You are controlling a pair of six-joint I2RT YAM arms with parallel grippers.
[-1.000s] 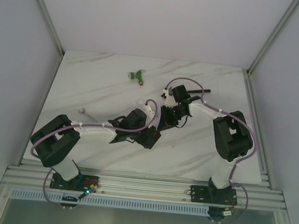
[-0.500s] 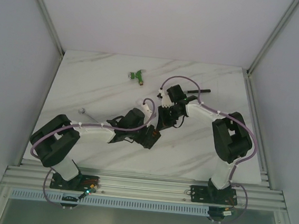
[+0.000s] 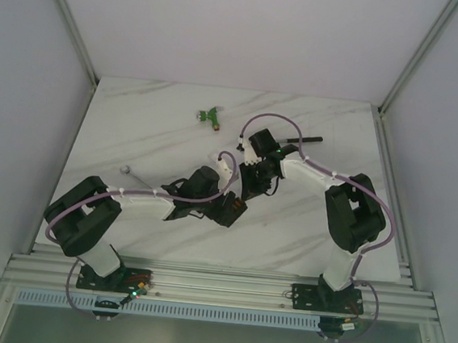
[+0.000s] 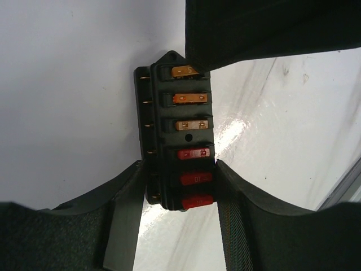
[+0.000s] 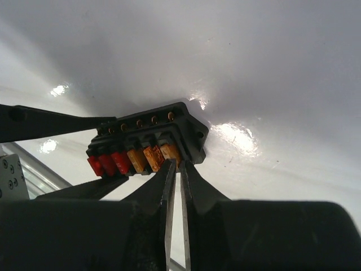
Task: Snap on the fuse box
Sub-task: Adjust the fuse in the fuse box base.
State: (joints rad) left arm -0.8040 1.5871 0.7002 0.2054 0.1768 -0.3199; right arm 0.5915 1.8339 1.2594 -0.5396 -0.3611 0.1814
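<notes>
Marble table [image 3: 136,122]: left end effector [image 4: 179,182] clamps fuse box [image 4: 179,116].

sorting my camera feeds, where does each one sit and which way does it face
top external: above and behind the robot, looking down on the table; left arm and right arm show.
left wrist: on the left arm, looking along the left claw clamped on the fuse box.
right wrist: on the right arm, looking along the right claw at the orange fuses.
both wrist views share the fuse box.

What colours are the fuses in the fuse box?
Three orange, three red fuses; left wrist view.
</notes>
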